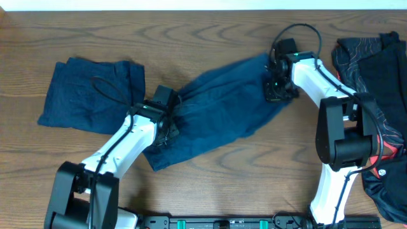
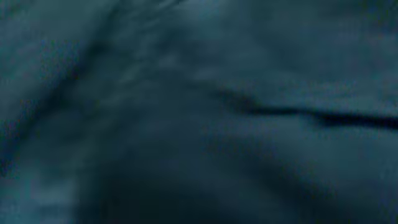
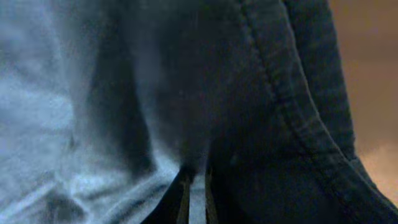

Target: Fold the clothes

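A dark blue garment (image 1: pixel 222 108) lies stretched slantwise across the middle of the table. My left gripper (image 1: pixel 167 123) is at its lower left part, where the cloth bunches into folds around the fingers. The left wrist view is filled with blurred blue cloth (image 2: pixel 199 112) and the jaws are hidden there. My right gripper (image 1: pixel 278 88) is at the garment's upper right corner. Its fingers (image 3: pixel 194 198) are pinched close together on the cloth beside a stitched hem (image 3: pixel 280 106).
A second blue garment (image 1: pixel 89 95) lies flat at the left, just beyond my left arm. A black garment with red line patterns (image 1: pixel 375 83) lies at the right edge, beside my right arm. Bare wooden table (image 1: pixel 254 172) shows in front.
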`<state>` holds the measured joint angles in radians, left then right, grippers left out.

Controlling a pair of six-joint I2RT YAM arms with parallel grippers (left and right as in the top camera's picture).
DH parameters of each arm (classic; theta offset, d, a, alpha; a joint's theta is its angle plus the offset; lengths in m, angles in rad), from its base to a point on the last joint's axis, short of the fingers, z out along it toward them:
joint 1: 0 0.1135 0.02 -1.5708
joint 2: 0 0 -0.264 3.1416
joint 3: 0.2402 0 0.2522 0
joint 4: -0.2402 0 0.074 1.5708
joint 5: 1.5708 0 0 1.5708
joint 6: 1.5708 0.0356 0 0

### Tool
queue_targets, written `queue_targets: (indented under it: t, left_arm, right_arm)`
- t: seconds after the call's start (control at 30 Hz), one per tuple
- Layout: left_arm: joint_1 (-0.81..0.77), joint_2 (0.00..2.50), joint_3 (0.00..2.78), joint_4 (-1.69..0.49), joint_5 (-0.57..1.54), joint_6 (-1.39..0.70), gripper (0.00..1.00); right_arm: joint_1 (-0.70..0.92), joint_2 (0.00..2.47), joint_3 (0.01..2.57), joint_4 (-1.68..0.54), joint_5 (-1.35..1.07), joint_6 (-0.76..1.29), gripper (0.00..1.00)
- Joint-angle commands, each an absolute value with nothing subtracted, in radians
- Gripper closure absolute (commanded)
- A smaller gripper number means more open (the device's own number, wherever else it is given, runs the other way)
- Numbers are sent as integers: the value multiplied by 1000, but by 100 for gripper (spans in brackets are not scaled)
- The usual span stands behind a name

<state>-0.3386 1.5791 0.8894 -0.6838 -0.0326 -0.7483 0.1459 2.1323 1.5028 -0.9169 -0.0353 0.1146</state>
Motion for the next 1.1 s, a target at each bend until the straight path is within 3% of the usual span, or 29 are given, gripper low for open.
queue_targets:
  t: [0.0, 0.13, 0.33, 0.6, 0.83, 1.07]
  left_arm:
    - [-339, 1576, 881, -686, -33, -725, 46]
    - [-340, 1576, 881, -666, -29, -725, 37]
    - [-340, 1576, 881, -584, 44, -690, 37]
    - [-340, 1576, 881, -543, 68, -666, 37]
    - [-340, 1576, 881, -590, 68, -666, 37]
    - [-340, 1576, 881, -590, 68, -666, 37]
  right_arm:
    - [73, 2177, 1469, -980, 135, 186, 91]
    - [5, 2156, 1469, -1063, 158, 218, 94]
    - [-54, 2064, 1469, -1105, 132, 231, 92]
    - [-23, 1949, 1469, -886, 33, 193, 73]
    - [23, 2017, 1468, -844, 17, 194, 73]
    - [53, 2057, 1468, -572, 17, 217, 69]
